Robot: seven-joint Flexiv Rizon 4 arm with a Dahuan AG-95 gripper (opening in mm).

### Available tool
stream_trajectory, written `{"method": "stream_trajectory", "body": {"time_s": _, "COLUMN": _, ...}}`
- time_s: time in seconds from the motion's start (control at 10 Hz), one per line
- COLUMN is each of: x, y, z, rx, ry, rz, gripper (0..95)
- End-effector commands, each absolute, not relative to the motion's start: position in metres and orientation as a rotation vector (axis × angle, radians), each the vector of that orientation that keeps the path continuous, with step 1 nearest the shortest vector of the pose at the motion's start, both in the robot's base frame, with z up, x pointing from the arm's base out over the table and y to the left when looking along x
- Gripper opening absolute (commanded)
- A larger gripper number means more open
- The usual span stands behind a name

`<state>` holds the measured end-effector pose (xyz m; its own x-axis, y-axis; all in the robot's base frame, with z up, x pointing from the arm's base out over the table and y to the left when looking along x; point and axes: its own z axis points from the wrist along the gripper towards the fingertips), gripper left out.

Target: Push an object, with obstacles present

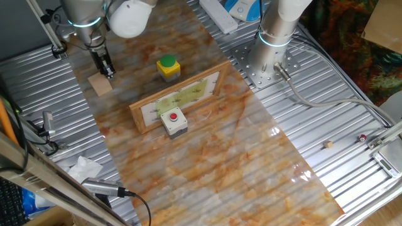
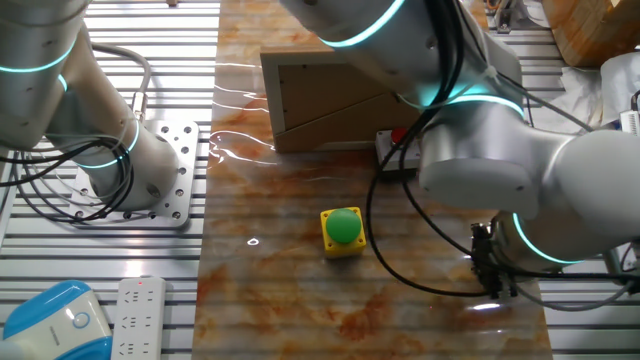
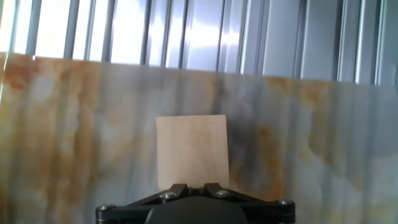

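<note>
One small wooden cube (image 1: pixel 99 84) is seen near the far-left edge of the marbled table (image 1: pixel 239 163) in one fixed view, close to where the patterned surface meets the ribbed metal. The end effector (image 1: pixel 108 73) is lowered right beside the cube, at its side toward the panel; its fingers are drawn together, with nothing between them. In the hand view the cube (image 3: pixel 192 151) is framed just ahead of the end effector (image 3: pixel 194 186), apparently in contact with the fingertips, and the table edge and ribbed metal lie beyond it.

Three obstacles are set out elsewhere on the table. A yellow box with a green button (image 1: pixel 168 68) is placed to the right of the cube, well apart from it. A long wooden-framed panel (image 1: pixel 182 97) with a pale yellow-green face is propped on its long edge, slantwise across the table. A grey box with a red button (image 1: pixel 174 122) is set against the panel's near side.

In the other fixed view the cube is hidden behind the arm; the yellow box (image 2: pixel 343 232) and the panel's plain back (image 2: pixel 330 100) are shown.
</note>
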<state>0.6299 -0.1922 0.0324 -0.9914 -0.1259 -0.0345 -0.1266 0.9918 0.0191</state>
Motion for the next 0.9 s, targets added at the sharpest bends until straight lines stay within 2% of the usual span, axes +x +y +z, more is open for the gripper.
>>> {"method": "stream_trajectory", "body": {"time_s": 0.1, "x": 0.634, "y": -0.192, "z": 0.032, "rx": -0.198, "ry": 3.104, "rz": 0.032, "gripper": 0.0}}
{"method": "stream_trajectory", "body": {"time_s": 0.9, "x": 0.645, "y": -0.188, "z": 0.033, "rx": -0.151, "ry": 3.159, "rz": 0.032, "gripper": 0.0}}
